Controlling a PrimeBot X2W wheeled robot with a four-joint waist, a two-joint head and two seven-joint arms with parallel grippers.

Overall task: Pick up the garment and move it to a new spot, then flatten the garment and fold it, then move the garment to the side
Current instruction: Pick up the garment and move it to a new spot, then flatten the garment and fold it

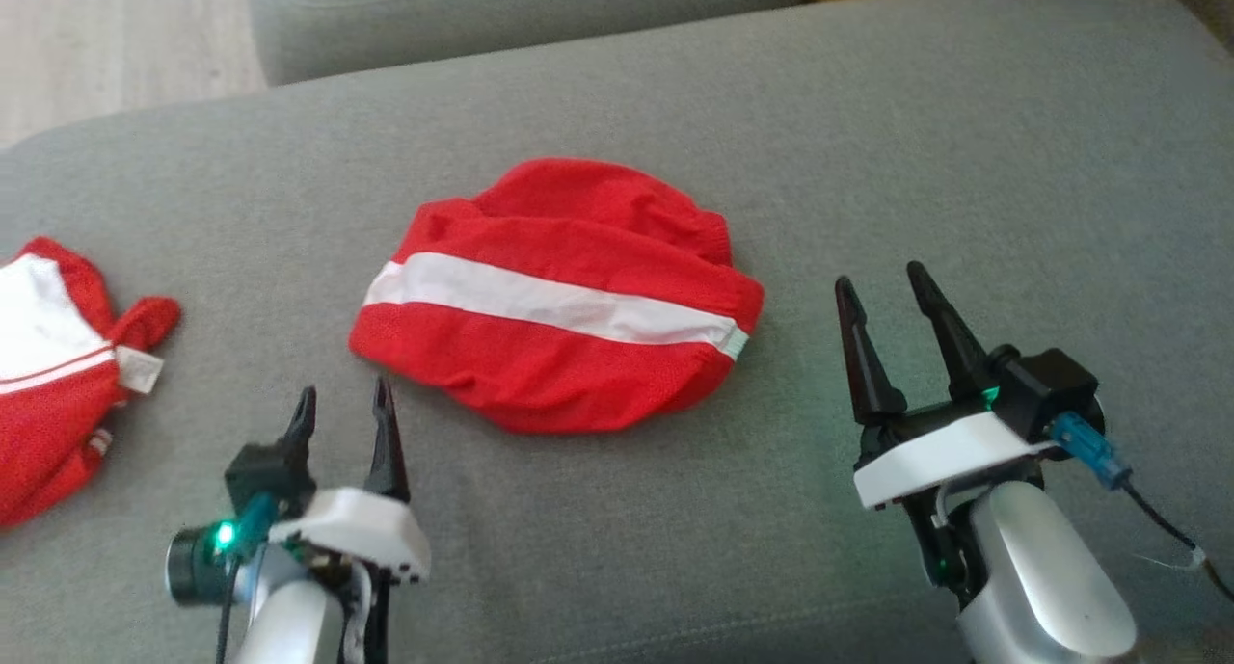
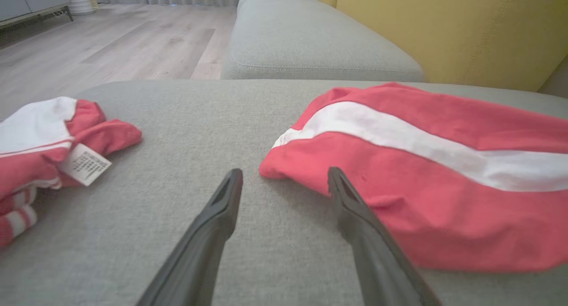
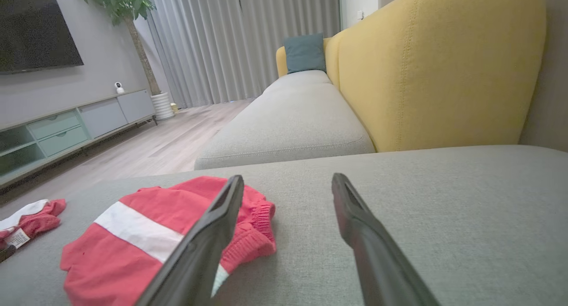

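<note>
A red garment (image 1: 554, 293) with a broad white stripe lies folded on the grey sofa cushion (image 1: 964, 163). It also shows in the left wrist view as the garment (image 2: 421, 172) and in the right wrist view as the garment (image 3: 146, 230). My left gripper (image 1: 344, 404) stands open just off its near left corner, nothing between the fingers (image 2: 222, 208). The right gripper (image 1: 887, 283) hovers open to the right of the garment, apart from it, and is empty too.
A second red and white garment (image 1: 48, 365) with a label lies crumpled at the cushion's left edge, seen also as the garment (image 2: 49, 141). Another grey cushion (image 1: 482, 18) and a yellow backrest (image 3: 435, 66) lie beyond. Wooden floor (image 2: 111, 44) is off the left.
</note>
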